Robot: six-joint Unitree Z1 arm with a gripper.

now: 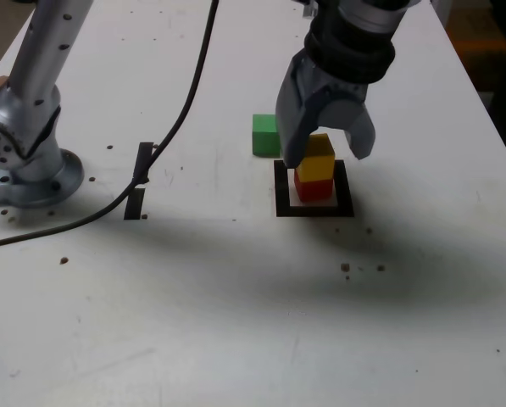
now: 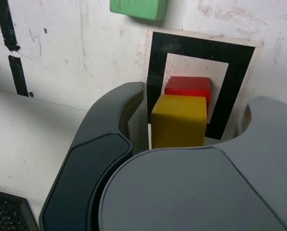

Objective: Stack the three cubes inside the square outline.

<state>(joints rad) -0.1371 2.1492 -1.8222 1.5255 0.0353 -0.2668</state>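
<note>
The yellow cube sits on the red cube, slightly askew, and the red one stands inside the square outline. My gripper hangs open over this pair, one finger on each side of the yellow cube, with a gap showing on both sides. The green cube rests on the table just outside the outline's far corner, toward the exterior view's left. The wrist view shows the yellow cube between the fingers of my gripper, the red cube under it, the outline and the green cube.
The arm's base stands at the exterior view's left, with a black cable trailing across the white table. Two short black strips lie near the cable. The table's edge runs along the exterior view's right.
</note>
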